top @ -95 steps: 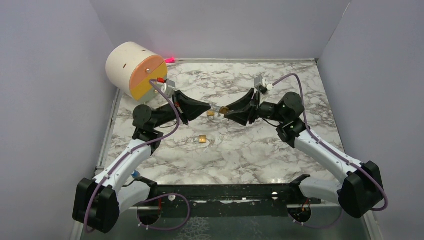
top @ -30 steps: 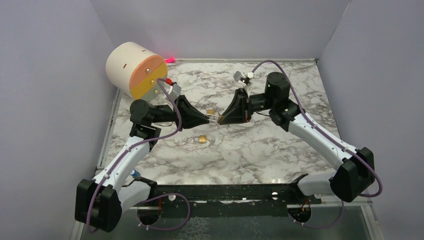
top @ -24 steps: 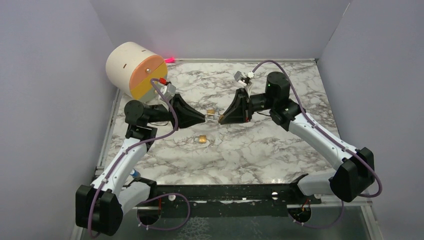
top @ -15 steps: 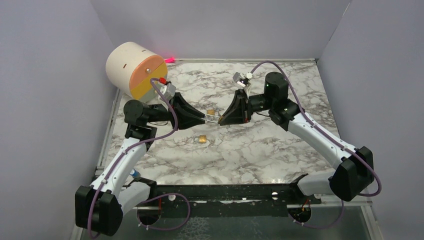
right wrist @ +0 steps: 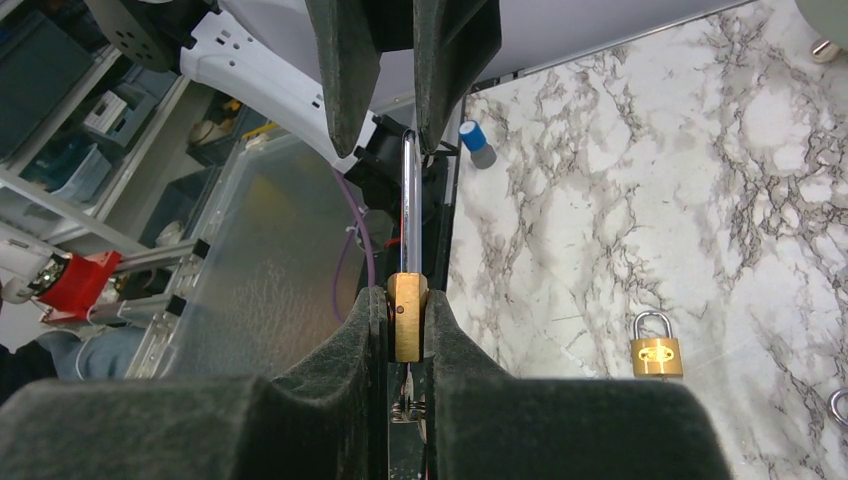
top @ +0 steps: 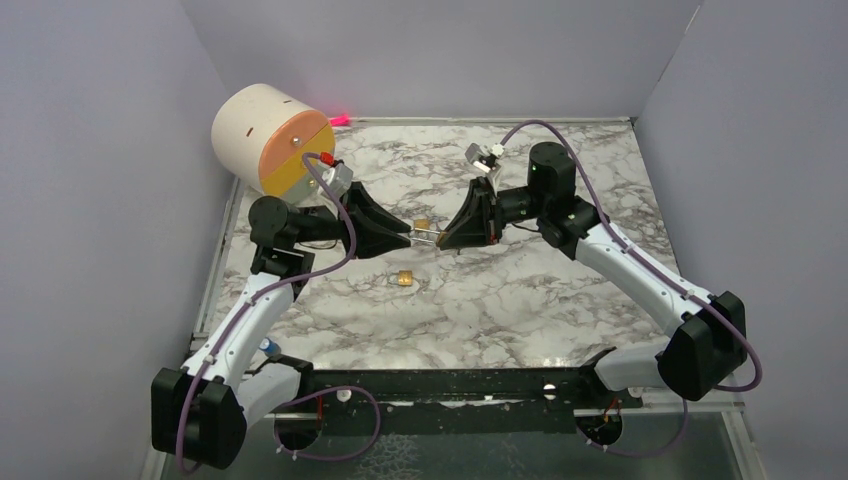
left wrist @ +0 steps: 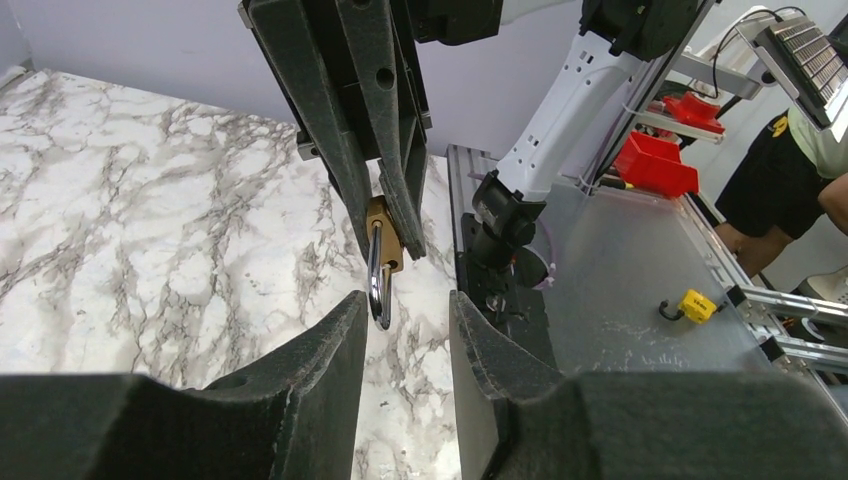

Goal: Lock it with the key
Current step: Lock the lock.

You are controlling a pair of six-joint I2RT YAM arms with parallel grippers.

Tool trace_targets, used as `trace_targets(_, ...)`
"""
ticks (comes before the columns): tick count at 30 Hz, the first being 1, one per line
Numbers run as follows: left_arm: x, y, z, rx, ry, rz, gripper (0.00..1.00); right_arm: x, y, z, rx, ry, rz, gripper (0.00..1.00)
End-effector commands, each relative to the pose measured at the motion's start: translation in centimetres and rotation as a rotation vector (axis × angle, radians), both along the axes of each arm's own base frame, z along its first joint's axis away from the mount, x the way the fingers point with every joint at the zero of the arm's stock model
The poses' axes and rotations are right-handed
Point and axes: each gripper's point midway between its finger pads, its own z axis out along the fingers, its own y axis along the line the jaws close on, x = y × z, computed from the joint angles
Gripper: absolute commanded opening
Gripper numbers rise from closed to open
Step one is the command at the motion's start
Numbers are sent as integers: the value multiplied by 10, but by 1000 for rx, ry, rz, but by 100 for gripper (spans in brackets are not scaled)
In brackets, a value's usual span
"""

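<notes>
My right gripper [top: 441, 238] is shut on the brass body of a small padlock [right wrist: 407, 318], held above the marble table [top: 520, 300]. Its steel shackle [right wrist: 410, 200] points straight at my left gripper [top: 409, 238]. The left gripper [left wrist: 405, 310] stands open. Its two fingers sit on either side of the shackle tip [left wrist: 378, 285] without touching it. In the left wrist view the brass body [left wrist: 385, 225] shows pinched between the right fingers [left wrist: 345, 120]. I cannot make out the key in any view.
Two more brass padlocks lie on the table, one [top: 404, 279] in front of the grippers and one [top: 423, 223] just behind them. A cream and orange cylinder [top: 270, 140] sits at the back left by the wall. Grey walls close in three sides.
The left jaws have opened and let go of the shackle, and the left arm has drawn back a little. The right gripper has closed on the padlock and moved a little.
</notes>
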Motion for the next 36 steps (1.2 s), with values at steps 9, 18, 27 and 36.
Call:
trace_targets(9, 3, -2, 11, -12, -18, 11, 37, 2, 2, 13, 17, -31, 12, 1)
trace_targets(18, 7, -2, 14, -14, -19, 31, 19, 3, 3, 13, 16, -31, 11, 1)
trace_targets(27, 14, -3, 13, -13, -6, 61, 11, 4, 4, 12, 12, -29, 12, 1)
trace_targets(36, 24, -5, 13, -4, 87, 77, 0, 7, 3, 19, 17, -68, -26, 1)
